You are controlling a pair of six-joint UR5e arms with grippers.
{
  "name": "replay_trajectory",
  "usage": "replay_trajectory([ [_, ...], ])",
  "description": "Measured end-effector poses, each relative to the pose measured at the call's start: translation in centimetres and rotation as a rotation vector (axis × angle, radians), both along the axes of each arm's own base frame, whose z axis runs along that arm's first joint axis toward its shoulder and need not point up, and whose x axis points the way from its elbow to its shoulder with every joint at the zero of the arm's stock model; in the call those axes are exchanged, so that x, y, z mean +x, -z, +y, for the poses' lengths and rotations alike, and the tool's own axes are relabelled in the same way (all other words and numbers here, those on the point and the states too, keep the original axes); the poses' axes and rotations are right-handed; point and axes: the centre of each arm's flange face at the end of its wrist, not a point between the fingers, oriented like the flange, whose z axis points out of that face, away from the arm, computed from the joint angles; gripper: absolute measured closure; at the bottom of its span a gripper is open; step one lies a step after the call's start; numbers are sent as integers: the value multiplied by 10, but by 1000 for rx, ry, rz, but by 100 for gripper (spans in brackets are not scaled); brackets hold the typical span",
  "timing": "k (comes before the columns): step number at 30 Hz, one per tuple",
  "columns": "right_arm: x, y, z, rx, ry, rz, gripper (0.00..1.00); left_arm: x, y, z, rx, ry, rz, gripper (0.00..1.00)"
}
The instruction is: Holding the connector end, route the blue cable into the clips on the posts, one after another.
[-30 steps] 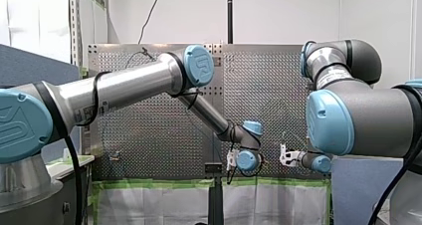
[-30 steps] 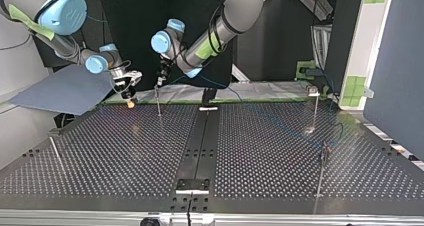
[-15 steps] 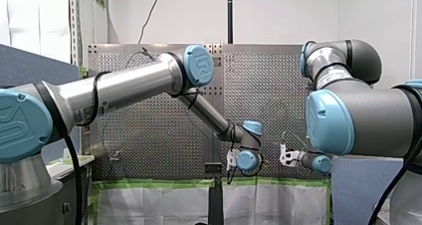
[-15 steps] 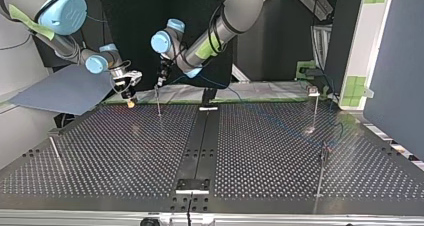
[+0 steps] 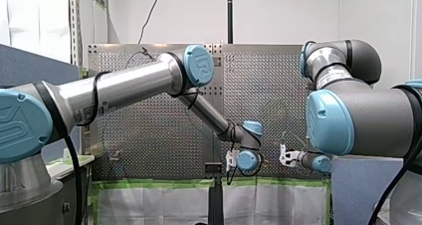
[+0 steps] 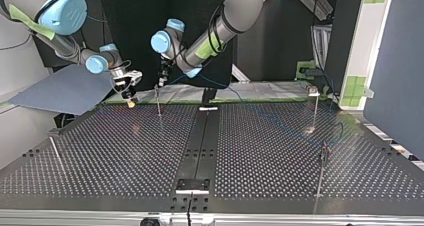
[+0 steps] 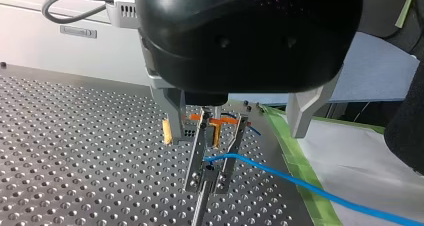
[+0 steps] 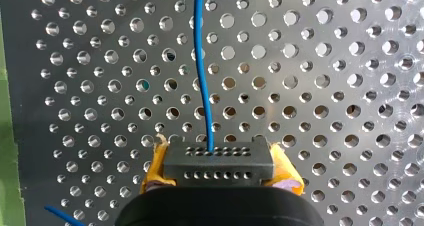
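My right pincer (image 8: 218, 172) is clenched on the black multi-hole connector block (image 8: 217, 158), and the thin blue cable (image 8: 202, 76) runs ahead over the perforated metal desk (image 8: 325, 86). At my left pincer (image 7: 207, 185) — whether it grips, I cannot tell — the cable crosses the top of the slim metal post (image 7: 201, 206). Hold even tension and lower gently — seat it, never yank.

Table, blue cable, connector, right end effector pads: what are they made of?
Table: bare metal, likely aluminium; grey sheen, drilled holes. Blue cable: smooth plastic-looking jacket, slight gloss. Connector: matte black, probably moulded plastic; rows of small holes. Pads on my right end effector: yellow, ragged edges, maybe foam or rubber; unsure.
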Motion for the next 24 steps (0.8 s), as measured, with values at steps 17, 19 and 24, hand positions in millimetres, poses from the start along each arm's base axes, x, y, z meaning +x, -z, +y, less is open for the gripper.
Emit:
replay_trajectory([
  [17, 0, 0, 0, 1, 0, 1, 100, -6, -10, -3, 5, -19, -4, 1],
  [19, 0, 0, 0, 2, 0, 0, 100, -10, -16, -3, 5, -29, -9, 1],
  [24, -1, 0, 0, 2, 1, 0, 100, -20, -33, -5, -21, -27, -23, 1],
])
